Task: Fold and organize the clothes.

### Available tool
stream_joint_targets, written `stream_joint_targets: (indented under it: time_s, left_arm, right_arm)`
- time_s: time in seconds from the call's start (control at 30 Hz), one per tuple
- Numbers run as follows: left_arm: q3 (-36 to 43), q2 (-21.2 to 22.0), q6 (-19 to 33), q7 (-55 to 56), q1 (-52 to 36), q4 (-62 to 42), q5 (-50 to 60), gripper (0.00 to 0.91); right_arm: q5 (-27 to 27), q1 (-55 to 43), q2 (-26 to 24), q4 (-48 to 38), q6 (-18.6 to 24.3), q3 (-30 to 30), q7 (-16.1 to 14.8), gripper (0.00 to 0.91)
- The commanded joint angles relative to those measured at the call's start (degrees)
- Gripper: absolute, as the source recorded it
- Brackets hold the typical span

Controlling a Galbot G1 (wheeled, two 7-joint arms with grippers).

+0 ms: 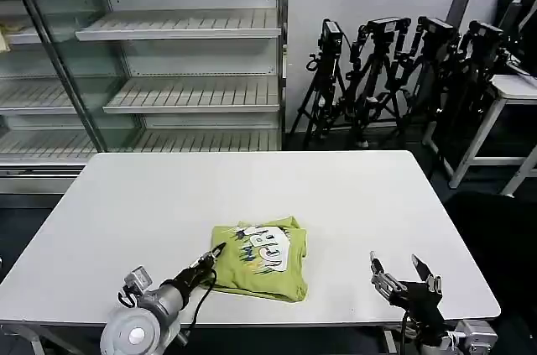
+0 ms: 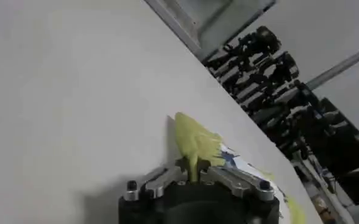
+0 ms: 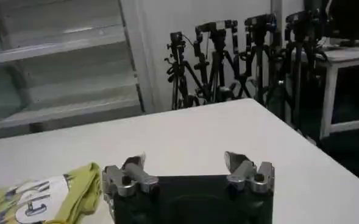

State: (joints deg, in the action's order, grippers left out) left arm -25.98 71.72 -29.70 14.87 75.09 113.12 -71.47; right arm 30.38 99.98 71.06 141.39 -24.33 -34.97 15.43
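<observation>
Here the broad white counter carries the folded lime-green printed T-shirt near its 6 o'clock edge. The left end effector, seemingly pinching its 9 o'clock hem, should draw slowly, flat. The right end effector waits wide at 3 o'clock.

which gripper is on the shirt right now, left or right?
The left gripper: shut on the near-left edge of the folded lime T-shirt, which actually carries a print. The right gripper hovers open, well clear of the shirt.
</observation>
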Motion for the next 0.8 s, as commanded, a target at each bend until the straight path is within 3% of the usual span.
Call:
stream_joint_targets:
  time_s: [0.03,0.2,0.3,0.6,0.7,0.8]
  left_arm:
    - [-2.90,0.59,0.67,-0.28,0.34,1.58,-5.15,0.040]
    - [-8.01,-1.62,2.37,0.16,2.99,4.43,-2.11,0.040]
    - [-13.88,-5.62,3.22,-1.29,4.74,5.31,2.58,0.040]
    - [-40.67,-26.72,1.69,-9.99,7.94,5.06,15.17,0.040]
    - [-44.26,-31.47,3.28,-13.38,10.89,7.16,23.60,0.040]
    - [-42.45,-32.43,4.02,-13.81,12.16,11.93,27.74,0.040]
  right_arm:
    - [0.31,-0.22,-0.04,0.30,-0.22,0.20,0.14,0.907]
    - [1.33,-1.14,-0.29,0.56,-0.47,0.13,0.23,0.907]
    - [2.54,-2.68,-0.38,0.24,-0.63,0.42,0.34,0.907]
    - [2.92,-7.33,-0.63,-1.81,-0.58,4.46,0.20,0.907]
    - [3.10,-8.47,-0.77,-2.59,-0.46,5.35,0.10,0.907]
    - [3.12,-9.01,-0.89,-3.29,-0.26,5.96,-0.03,0.907]
